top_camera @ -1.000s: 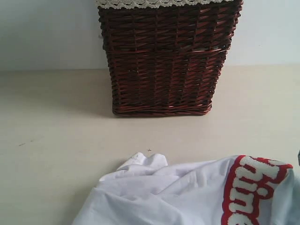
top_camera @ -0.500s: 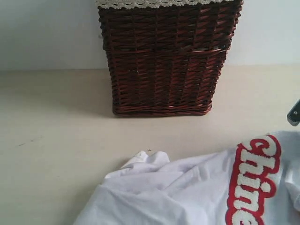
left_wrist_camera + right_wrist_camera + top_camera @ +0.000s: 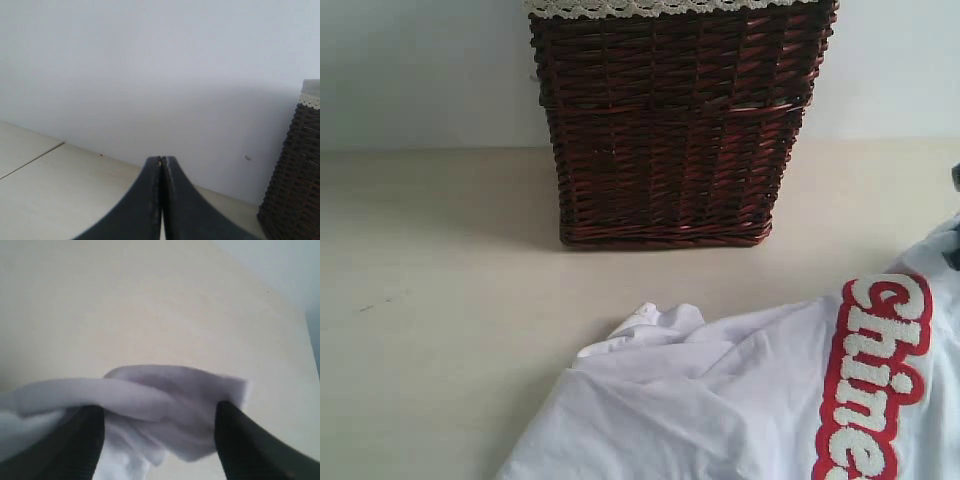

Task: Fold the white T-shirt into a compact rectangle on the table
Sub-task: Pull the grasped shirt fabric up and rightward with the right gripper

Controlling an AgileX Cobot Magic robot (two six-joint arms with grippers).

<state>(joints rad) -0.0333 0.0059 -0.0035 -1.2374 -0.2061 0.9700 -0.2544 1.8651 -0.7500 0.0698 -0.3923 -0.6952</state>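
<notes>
One white T-shirt (image 3: 720, 400) lies rumpled on the near right part of the bench (image 3: 440, 300), in front of the single brown wicker basket (image 3: 670, 130) and apart from it. The cloth spreads from the lower middle of the exterior view across to the right edge, where it rises; its true long axis cannot be told, as much of it is out of frame. A small crumpled peak of cloth points toward the basket. One line of writing (image 3: 875, 370) is present: fuzzy white letters outlined in red, turned to read from top to bottom, legible as "Chine" before the frame cuts it off. The basket carries a pale lace trim at its rim. Two tools are counted. The left tool (image 3: 161, 161) is closed, fingers pressed together, empty, raised above the bench and facing the wall (image 3: 150, 75). The right tool (image 3: 159, 410) stands open, its dark fingers (image 3: 82, 445) wide apart, with a bunched fold of the shirt between them.
</notes>
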